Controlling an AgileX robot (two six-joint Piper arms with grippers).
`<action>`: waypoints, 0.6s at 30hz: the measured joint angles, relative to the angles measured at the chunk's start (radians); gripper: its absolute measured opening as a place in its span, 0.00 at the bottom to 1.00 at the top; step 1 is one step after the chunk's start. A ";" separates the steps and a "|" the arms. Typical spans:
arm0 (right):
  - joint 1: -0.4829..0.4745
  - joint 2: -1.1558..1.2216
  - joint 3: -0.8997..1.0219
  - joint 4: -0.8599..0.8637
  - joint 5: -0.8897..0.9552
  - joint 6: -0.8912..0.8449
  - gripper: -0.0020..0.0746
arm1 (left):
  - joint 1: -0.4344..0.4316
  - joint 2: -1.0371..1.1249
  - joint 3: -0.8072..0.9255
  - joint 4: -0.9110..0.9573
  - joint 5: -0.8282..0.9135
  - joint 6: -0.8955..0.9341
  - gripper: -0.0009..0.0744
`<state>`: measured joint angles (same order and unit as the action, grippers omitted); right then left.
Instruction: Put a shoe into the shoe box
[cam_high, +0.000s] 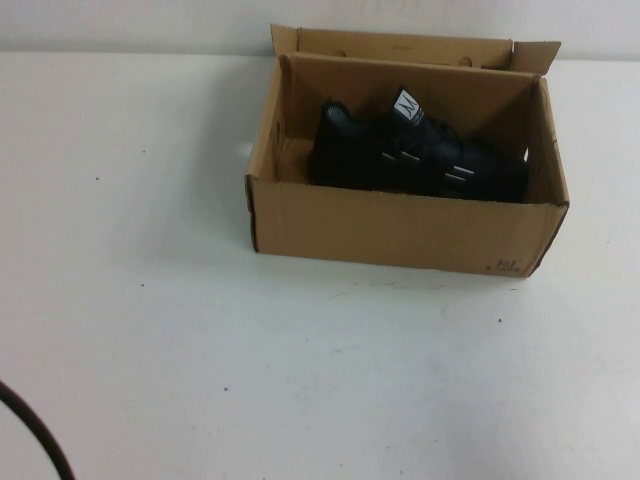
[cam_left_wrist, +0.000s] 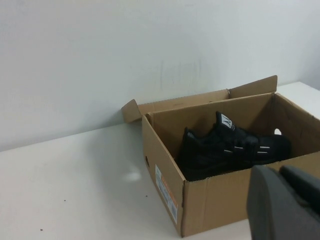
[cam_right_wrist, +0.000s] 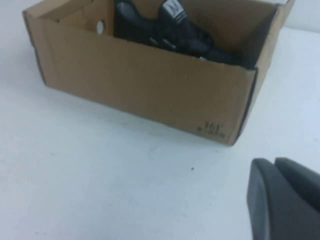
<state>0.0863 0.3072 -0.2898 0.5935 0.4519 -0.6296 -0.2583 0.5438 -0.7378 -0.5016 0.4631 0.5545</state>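
The black knit shoe (cam_high: 410, 155) lies inside the brown cardboard shoe box (cam_high: 400, 228) at the far middle-right of the table, white tongue label up. The shoe (cam_left_wrist: 230, 147) and box (cam_left_wrist: 220, 200) also show in the left wrist view, and the shoe (cam_right_wrist: 165, 30) and box (cam_right_wrist: 150, 85) in the right wrist view. My left gripper (cam_left_wrist: 280, 172) is shut and empty, held high, well in front of the box. My right gripper (cam_right_wrist: 274, 162) is shut and empty, low over the table in front of the box. Neither gripper shows in the high view.
The white table (cam_high: 200, 330) spreads in front of and left of the box. A white wall stands right behind the box. A black cable (cam_high: 35, 435) curves at the near left corner. The box's flaps stand upright.
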 joint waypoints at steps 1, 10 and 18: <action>0.000 0.000 0.000 0.000 0.019 0.000 0.01 | 0.000 0.000 0.000 0.000 0.000 0.000 0.01; 0.000 0.000 0.000 0.000 0.156 0.000 0.01 | 0.000 0.000 0.000 0.000 0.000 0.000 0.01; 0.000 -0.001 0.000 0.000 0.192 0.000 0.01 | 0.000 -0.054 0.108 0.112 -0.113 -0.007 0.01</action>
<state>0.0863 0.3065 -0.2898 0.5935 0.6438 -0.6296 -0.2583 0.4902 -0.6302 -0.3892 0.3501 0.5470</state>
